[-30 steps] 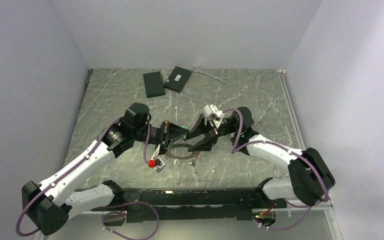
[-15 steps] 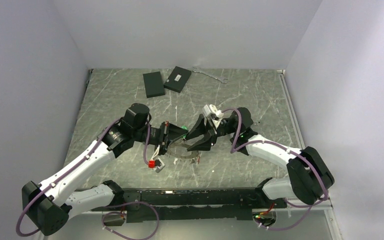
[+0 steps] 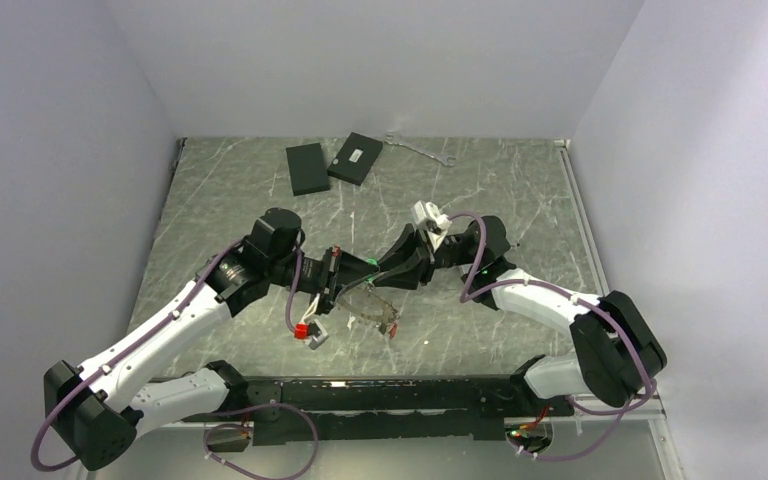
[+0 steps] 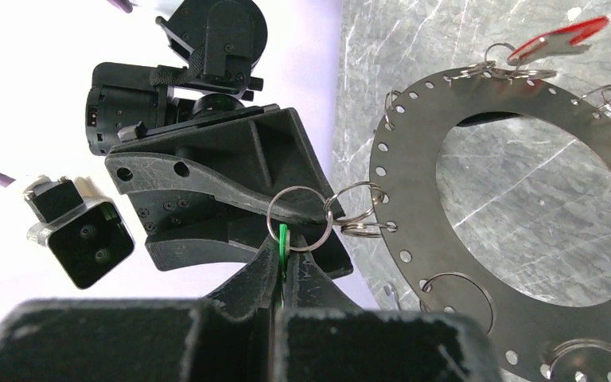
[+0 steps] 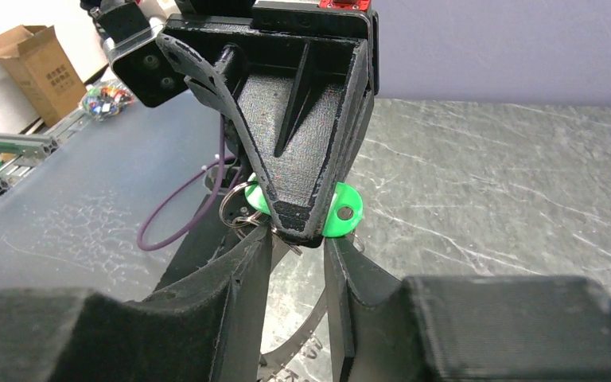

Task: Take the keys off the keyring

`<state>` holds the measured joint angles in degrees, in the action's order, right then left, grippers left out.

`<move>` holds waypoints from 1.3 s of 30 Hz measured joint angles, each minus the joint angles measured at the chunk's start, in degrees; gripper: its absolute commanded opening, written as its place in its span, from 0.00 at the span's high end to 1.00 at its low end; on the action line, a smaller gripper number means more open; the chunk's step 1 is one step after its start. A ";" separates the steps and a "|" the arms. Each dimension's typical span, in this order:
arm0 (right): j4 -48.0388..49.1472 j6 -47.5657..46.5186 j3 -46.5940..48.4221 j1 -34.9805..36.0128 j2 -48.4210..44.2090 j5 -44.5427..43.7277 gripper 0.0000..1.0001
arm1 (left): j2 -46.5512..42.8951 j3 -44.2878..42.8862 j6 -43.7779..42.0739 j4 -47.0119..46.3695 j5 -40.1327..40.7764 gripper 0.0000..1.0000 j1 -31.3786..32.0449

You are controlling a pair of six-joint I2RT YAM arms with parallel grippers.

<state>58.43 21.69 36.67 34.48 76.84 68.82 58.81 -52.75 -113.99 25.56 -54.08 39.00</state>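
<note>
We see the left tool (image 4: 284, 263) clamped shut on the green key (image 5: 340, 213). In the left wrist view that key shows only as a thin sliver between the fingers. A small wire ring (image 4: 299, 219) links it to the keyring (image 4: 406, 183), which hangs tilted at mid-surface, just near of where the two tools meet. The keyring's right part is cut off in that view. The right tool (image 5: 296, 239) has its fingers a little apart, flanking the left tool's tip. We cannot tell whether they touch the wire ring. A red key (image 4: 557, 40) sits at the keyring's rim. From above the keys are too small to make out, and we cannot tell whether the keyring's low edge touches the surface (image 3: 520, 200).
</note>
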 measured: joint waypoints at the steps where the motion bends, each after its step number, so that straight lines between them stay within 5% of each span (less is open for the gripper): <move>1: 0.20 0.11 -0.04 0.00 0.00 0.07 0.66 | 0.02 0.00 0.02 0.00 -0.02 1.00 0.02; 9: 1.42 0.39 -0.74 0.09 0.00 0.63 0.57 | 0.24 -0.02 0.72 -0.04 -0.02 1.00 0.09; 13: 1.36 -0.20 -0.81 0.46 0.00 0.79 0.62 | 0.26 -0.09 0.94 -0.04 -0.02 1.00 0.09; 21: 1.11 -1.44 -1.01 0.52 0.11 0.35 0.85 | 0.26 -0.09 1.49 0.02 -0.28 1.00 0.48; 24: 0.83 -1.84 -1.11 0.52 0.11 0.28 1.00 | -0.07 -0.09 2.71 0.02 -0.35 1.00 0.46; 37: -0.63 1.88 -1.31 1.18 0.44 -2.08 1.00 | -2.62 0.07 5.20 -1.33 3.32 1.00 0.39; 39: 0.61 2.69 -1.75 1.18 0.70 -2.25 0.77 | -2.82 0.07 5.18 -1.31 3.41 1.00 0.39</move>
<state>59.05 24.38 34.92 35.66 77.54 66.57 55.99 -52.69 -108.81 24.25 -50.68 39.40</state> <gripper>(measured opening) 0.010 0.021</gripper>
